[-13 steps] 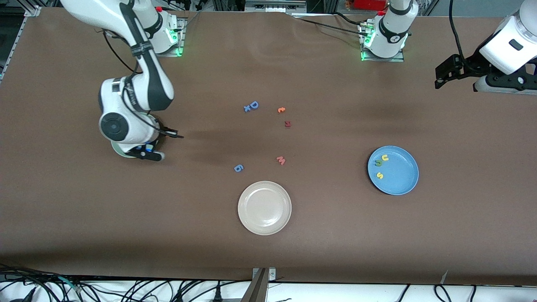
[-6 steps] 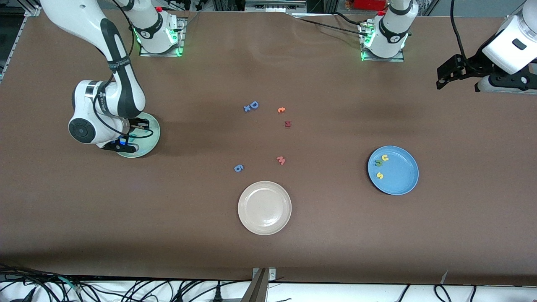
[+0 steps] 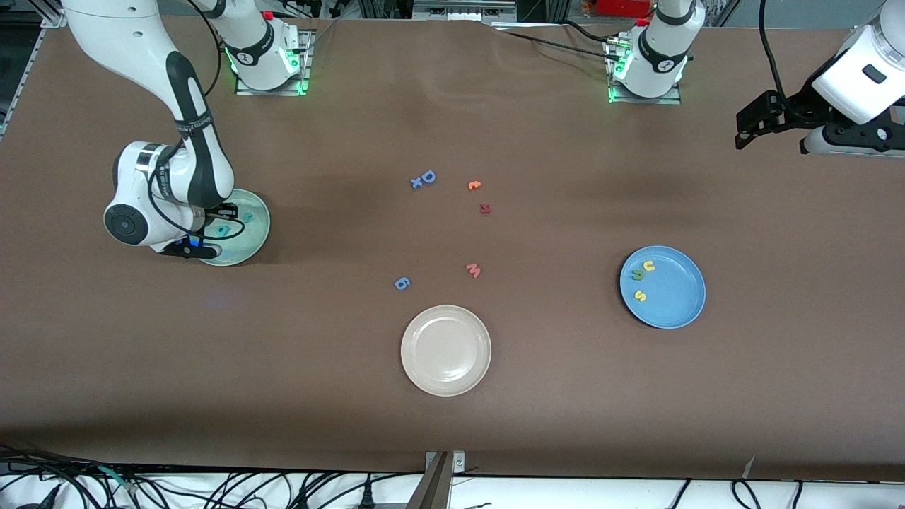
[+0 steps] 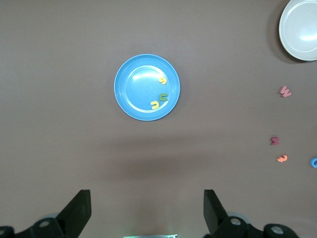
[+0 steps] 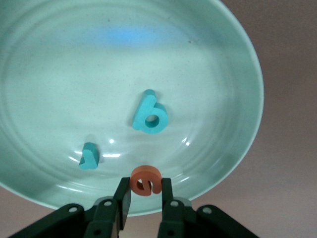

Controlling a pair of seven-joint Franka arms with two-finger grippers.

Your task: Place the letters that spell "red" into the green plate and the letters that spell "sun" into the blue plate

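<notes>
The small orange foam letter "e" (image 5: 145, 181) is seen pinched between the two fingers of the right claw (image 5: 145, 194), held low over the round pale mint-green plate (image 5: 233, 74), which sits toward the right arm's end of the brown surface (image 3: 565, 396). Two teal foam letters, a "d" (image 5: 150, 114) and an "r" (image 5: 89, 156), already lie in that plate. In the round blue plate (image 3: 679, 304), toward the left arm's end, three small yellow and green foam letters (image 3: 642, 278) are gathered.

The "e" is judged to hang close to the plate's rim; if released there, the light foam could cling to a finger, bounce, or tip out onto the surface. The teal letters could be nudged by a lower descent.

The left claw (image 4: 147, 210) waits with jaws spread wide, empty.

No brand can be read; only the letter shapes themselves are legible
</notes>
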